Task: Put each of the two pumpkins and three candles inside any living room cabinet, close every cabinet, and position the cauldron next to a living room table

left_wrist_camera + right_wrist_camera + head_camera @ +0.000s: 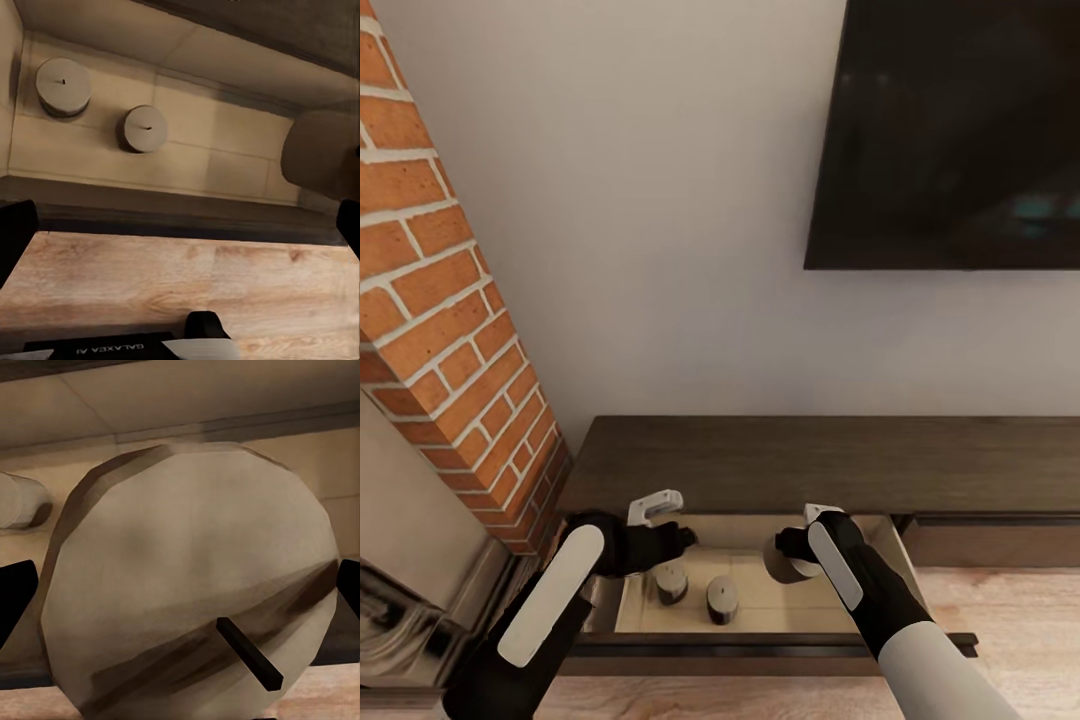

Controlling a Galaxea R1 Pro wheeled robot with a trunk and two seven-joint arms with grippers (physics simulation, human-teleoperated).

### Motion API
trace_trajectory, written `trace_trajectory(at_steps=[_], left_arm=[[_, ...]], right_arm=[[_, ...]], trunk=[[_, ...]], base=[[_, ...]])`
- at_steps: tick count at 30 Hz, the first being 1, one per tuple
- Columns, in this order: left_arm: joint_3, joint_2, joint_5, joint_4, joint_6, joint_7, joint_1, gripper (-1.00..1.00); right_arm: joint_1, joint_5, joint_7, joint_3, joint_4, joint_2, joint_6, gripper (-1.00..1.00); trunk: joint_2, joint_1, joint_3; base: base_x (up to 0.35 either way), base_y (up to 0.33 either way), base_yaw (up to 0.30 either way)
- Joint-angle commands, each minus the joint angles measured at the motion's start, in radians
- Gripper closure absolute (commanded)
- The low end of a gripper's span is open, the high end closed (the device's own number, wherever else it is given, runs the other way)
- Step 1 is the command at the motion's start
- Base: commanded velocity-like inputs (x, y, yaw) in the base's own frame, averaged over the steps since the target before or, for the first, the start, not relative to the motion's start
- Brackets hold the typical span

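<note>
While the dark-brown cabinet (760, 465) stands against the wall with its drawer (760, 600) pulled out, the right gripper (792, 548) hangs over the drawer's right part, open around a tilted beige candle (195, 592). To its left the left gripper (678, 540) hovers, empty, jaws parted, above two upright candles (671, 581) (722, 598).
</note>
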Motion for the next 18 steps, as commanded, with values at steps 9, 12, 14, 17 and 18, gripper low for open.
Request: trace_trajectory(at_steps=[9,12,14,17,18], left_arm=[[0.097,0.021,0.254,-0.002,0.008,0.006,-0.001,-1.0],[0.101,0.022,0.264,-0.002,0.008,0.006,-0.001,-1.0],[0.1,0.022,0.266,-0.002,0.008,0.006,-0.001,-1.0],[0.096,0.021,0.268,-0.001,0.008,0.007,-0.001,-1.0],[0.096,0.021,0.268,-0.001,0.008,0.007,-0.001,-1.0]], right_arm=[[-0.001,-0.011,-0.013,0.0,0.005,0.0,0.0,1.0],[-0.001,-0.01,-0.013,0.0,0.005,0.001,-0.001,1.0],[-0.001,-0.01,-0.013,0.002,0.014,0.001,-0.012,1.0],[-0.002,-0.01,-0.014,0.025,0.084,0.003,-0.047,1.0],[-0.003,-0.009,-0.014,0.028,0.095,0.003,-0.049,1.0]], trunk=[[-0.064,0.035,-0.029],[-0.085,0.046,-0.039],[-0.099,0.054,-0.045],[-0.12,0.065,-0.054],[-0.127,0.069,-0.057]], base=[[0.0,0.0,0.0],[0.0,0.0,0.0],[0.0,0.0,0.0],[0.0,0.0,0.0],[0.0,0.0,0.0]])
